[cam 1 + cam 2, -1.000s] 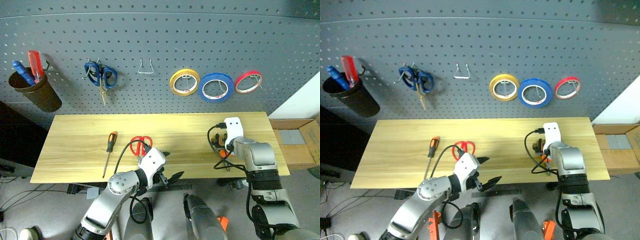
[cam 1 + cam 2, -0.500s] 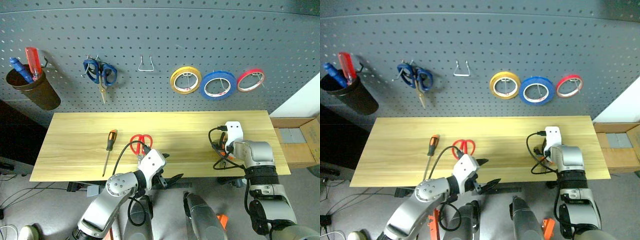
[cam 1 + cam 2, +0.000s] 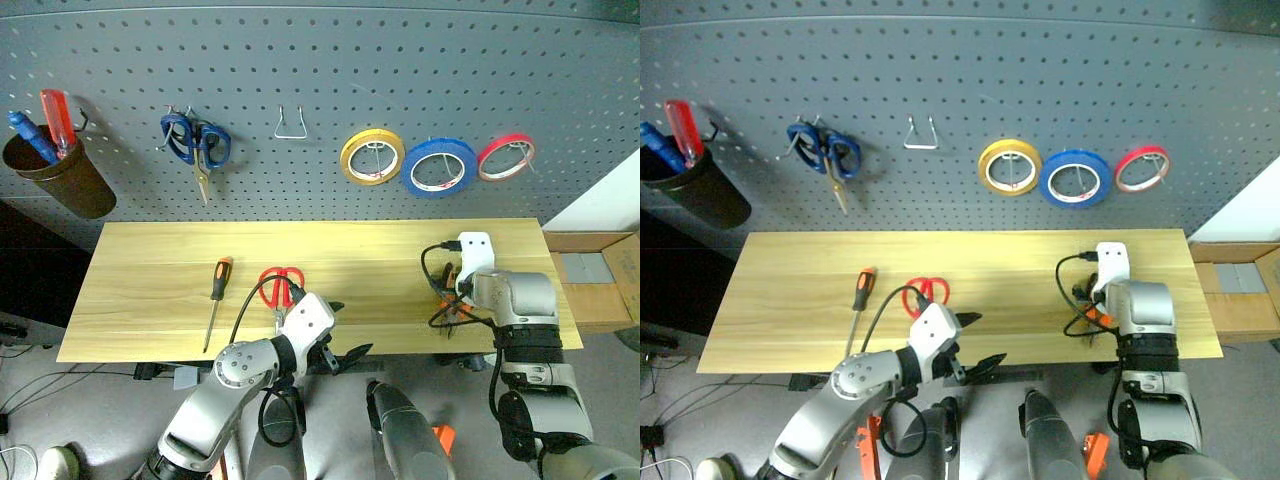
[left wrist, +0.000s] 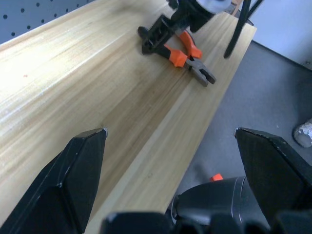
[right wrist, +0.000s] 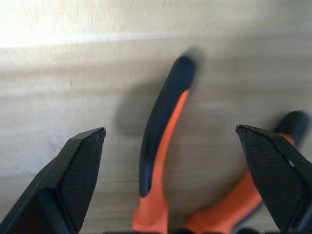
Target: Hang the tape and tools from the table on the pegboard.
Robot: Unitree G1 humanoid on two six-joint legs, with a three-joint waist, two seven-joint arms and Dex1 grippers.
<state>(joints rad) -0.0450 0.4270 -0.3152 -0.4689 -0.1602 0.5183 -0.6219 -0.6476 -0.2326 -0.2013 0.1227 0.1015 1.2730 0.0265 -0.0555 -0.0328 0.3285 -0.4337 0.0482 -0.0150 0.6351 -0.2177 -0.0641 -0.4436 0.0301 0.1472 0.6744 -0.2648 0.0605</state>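
Pliers (image 5: 163, 146) sit right under my right gripper (image 5: 170, 161), near the right end of the table (image 3: 150, 300), so grabbing them is the step I judge to be in hand. The fingers are spread wide, one each side of the handles, nothing held. To do it well I would come down so both handles fall between the fingers, then close across them together; pinching just one curved handle would let the tool swing. The handles are smooth, rounded, black over orange, and look slippery, so a grip near the middle seems safest.

My left gripper (image 4: 170, 146) hangs at the near edge of the table, also spread wide and empty. Red-handled scissors (image 3: 281, 283) lie just beyond that arm, with the thin screwdriver (image 3: 215, 300) to their left, both flat on the pale grained wood.

Blue tape (image 3: 439, 167) already hangs on the pegboard (image 3: 320, 100), a broad flat ring between the yellow roll (image 3: 371, 158) and the red roll (image 3: 505, 157). A bare wire hook (image 3: 290, 125) waits left of them.
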